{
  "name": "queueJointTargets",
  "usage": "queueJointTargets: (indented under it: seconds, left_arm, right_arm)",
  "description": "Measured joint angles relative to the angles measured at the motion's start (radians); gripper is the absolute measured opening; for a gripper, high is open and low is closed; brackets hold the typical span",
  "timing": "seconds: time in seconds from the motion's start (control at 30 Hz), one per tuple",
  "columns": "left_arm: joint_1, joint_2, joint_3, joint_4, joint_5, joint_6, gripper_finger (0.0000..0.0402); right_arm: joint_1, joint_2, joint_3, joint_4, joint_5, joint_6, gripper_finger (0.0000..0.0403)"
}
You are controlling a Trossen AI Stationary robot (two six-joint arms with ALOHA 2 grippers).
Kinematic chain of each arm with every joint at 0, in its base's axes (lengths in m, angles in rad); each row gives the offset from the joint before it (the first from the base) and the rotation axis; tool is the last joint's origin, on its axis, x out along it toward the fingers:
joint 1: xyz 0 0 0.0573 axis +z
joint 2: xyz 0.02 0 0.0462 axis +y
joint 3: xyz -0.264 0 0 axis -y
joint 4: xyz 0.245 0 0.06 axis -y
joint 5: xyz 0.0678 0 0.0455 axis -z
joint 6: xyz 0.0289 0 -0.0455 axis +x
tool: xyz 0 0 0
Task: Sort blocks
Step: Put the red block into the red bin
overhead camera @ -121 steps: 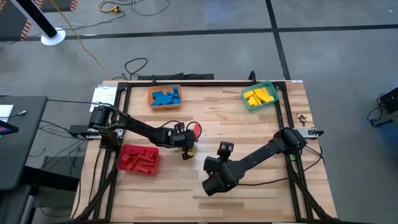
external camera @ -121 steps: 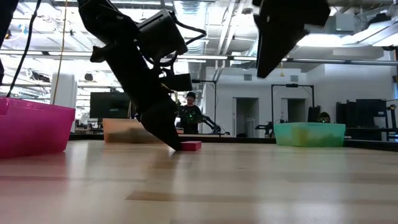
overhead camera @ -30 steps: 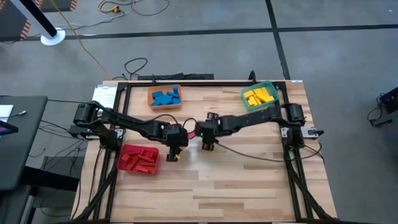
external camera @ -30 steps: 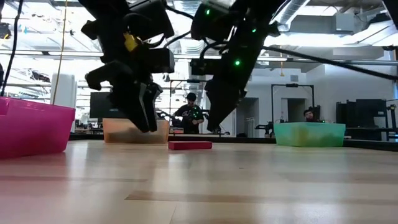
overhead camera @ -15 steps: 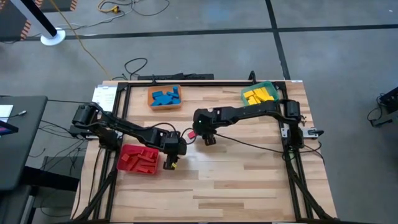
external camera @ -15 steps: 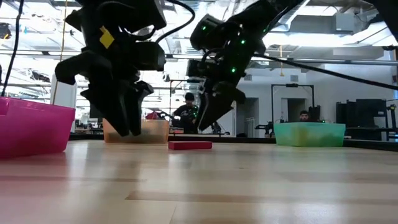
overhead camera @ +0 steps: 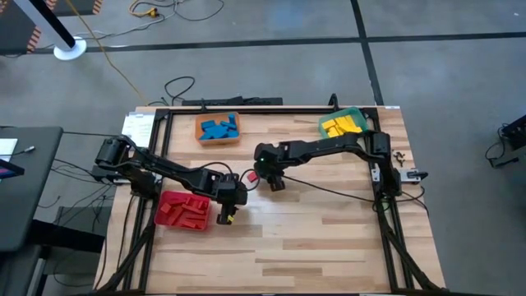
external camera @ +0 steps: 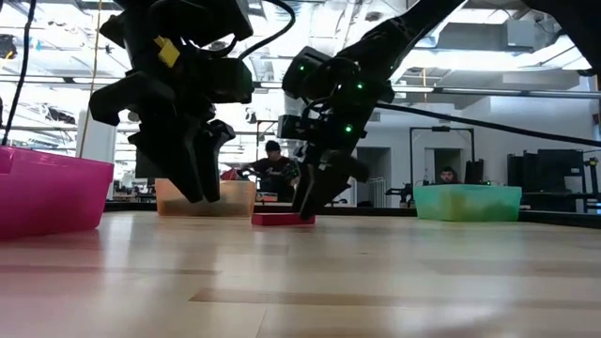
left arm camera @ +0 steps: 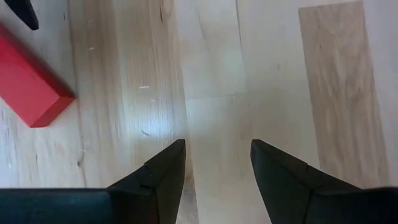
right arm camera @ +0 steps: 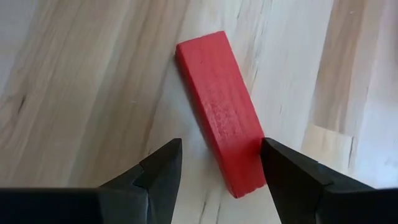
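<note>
Right gripper (right arm camera: 217, 165) lower (astride red block (right arm camera: 221, 112))

No text, label, brand, number or sign can be read in any of the views. A small yellow tag (external camera: 167, 52) sits on the dark arm at the upper left of the low view, but nothing on it is legible.

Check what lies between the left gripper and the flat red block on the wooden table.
Only bare wood: the left wrist view shows the left gripper over empty boards, the flat red block off to one side.
</note>
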Motion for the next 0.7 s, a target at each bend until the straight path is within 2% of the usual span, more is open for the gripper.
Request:
queueJointTargets:
  seconds: [0.17, 0.33, 0.7]
  left_arm:
    - [0.000, 0.000, 0.000, 0.001, 0.000, -0.003, 0.0177]
    - [0.000, 0.000, 0.000, 0.002, 0.000, -0.006, 0.0177]
    - [0.000, 0.000, 0.000, 0.003, 0.001, -0.015, 0.0177]
  right_arm:
    - [0.000, -0.002, 0.034, -0.079, 0.000, -0.003, 0.0234]
    - [-0.005, -0.002, 0.062, -0.082, -0.001, 0.009, 0.0235]
    - [-0.083, 0.019, 0.076, -0.113, -0.135, 0.032, 0.0265]
